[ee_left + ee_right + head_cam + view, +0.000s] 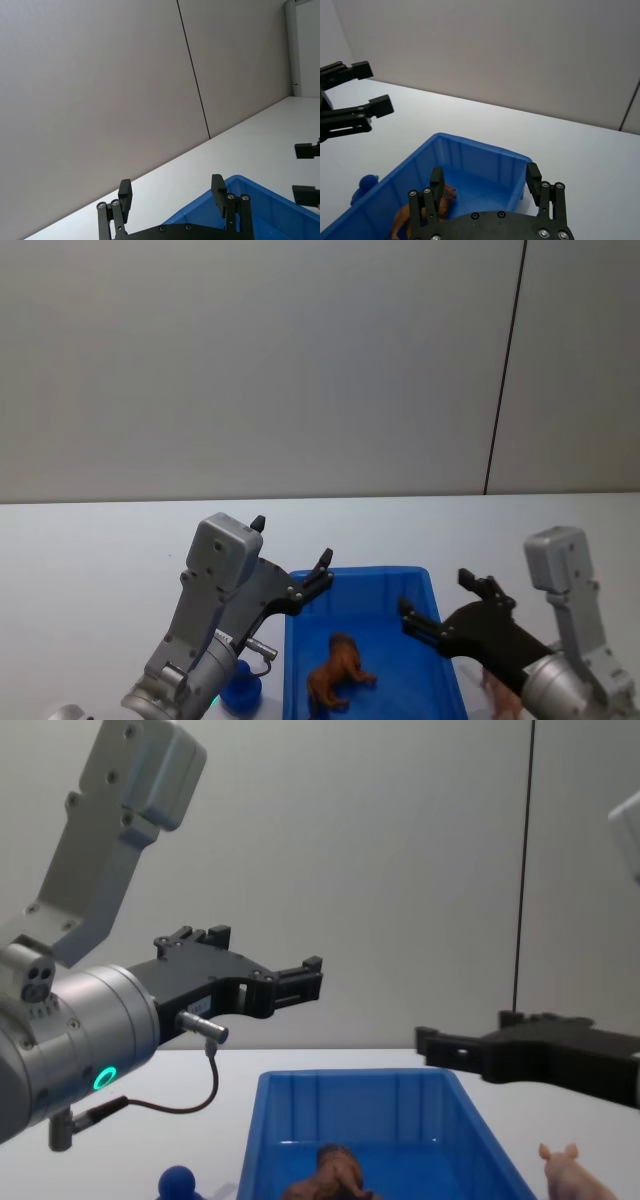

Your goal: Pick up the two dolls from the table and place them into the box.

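Note:
A shaggy brown doll (338, 672) lies inside the blue box (380, 572) on the white table (100, 540). Outside the box's left wall stands a blue round-headed doll (240, 692). A pale pink pig doll (570, 1175) stands to the right of the box, partly behind my right arm. My left gripper (292, 540) hovers open and empty above the box's far left corner. Over the box's right rim, my right gripper (435, 592) is open and empty too. The right wrist view shows the brown doll (405, 217) and the blue doll (365, 185) beside the box (470, 160).
A plain grey wall with a dark vertical seam (505, 370) rises behind the table. Bare tabletop stretches to the left, right and beyond the box.

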You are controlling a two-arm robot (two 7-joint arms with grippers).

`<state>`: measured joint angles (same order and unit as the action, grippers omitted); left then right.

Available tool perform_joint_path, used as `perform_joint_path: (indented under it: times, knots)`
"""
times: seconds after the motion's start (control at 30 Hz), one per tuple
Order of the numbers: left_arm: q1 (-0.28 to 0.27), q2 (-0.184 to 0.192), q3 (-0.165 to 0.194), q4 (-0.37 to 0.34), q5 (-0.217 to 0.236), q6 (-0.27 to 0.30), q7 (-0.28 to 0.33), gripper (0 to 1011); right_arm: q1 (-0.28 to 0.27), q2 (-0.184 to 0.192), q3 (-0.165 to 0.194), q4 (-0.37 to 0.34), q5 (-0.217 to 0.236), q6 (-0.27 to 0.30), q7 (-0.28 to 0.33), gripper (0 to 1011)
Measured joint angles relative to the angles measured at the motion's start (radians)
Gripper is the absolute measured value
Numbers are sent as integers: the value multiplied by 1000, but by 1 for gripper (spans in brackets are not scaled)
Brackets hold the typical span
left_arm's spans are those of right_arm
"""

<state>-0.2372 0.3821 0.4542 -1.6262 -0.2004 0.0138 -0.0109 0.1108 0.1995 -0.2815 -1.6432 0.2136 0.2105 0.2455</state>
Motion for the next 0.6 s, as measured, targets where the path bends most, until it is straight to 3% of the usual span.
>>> perform_joint_path:
  times: [0.6]
  knots:
    - [0, 0, 0, 0, 0, 0, 0, 1002, -121, 82, 36, -114, 5, 42, -135, 1001]
